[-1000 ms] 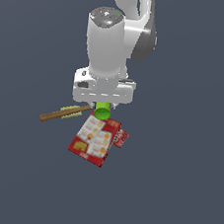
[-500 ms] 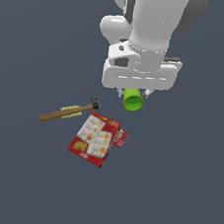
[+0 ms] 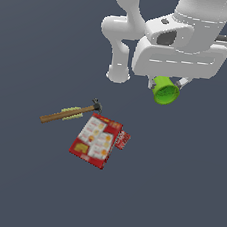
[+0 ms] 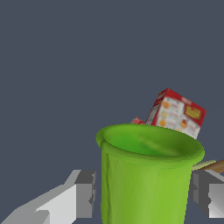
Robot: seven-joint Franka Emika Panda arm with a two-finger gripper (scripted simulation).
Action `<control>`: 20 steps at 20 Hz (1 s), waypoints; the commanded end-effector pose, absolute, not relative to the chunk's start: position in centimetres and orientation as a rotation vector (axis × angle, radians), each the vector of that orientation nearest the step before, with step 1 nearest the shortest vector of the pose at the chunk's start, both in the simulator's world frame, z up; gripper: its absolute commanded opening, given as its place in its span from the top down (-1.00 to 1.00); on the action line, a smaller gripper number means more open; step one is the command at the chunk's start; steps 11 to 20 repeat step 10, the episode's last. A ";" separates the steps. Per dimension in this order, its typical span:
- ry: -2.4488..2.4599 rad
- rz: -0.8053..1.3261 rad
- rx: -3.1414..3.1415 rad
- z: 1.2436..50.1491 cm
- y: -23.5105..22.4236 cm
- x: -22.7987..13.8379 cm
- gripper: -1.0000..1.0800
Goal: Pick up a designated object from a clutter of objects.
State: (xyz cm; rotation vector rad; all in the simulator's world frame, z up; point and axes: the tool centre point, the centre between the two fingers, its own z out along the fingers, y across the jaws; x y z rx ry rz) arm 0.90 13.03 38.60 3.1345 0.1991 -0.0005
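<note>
Lime-green plastic cup (image 3: 166, 90) sits between the fingers (image 4: 83, 194) of my hand (image 3: 165, 82), which is closed on its tapered wall below the rolled rim, well above the desk (image 3: 21, 185). Judged light, stiff, thin-walled and smooth: slip likely, so gentle mid-wall grip. Cracker box (image 3: 95, 140) and wooden-handled hammer (image 3: 70, 113) lie far below my hand.

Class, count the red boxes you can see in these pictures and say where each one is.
2. The large red cracker box lies flat beside the hammer. The small red box sits against the cracker box's edge on the exterior view's right. Others could be hidden behind the arm.
</note>
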 end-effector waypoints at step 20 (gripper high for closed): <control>0.197 0.000 3.135 40.7 15.3 1.5 1.00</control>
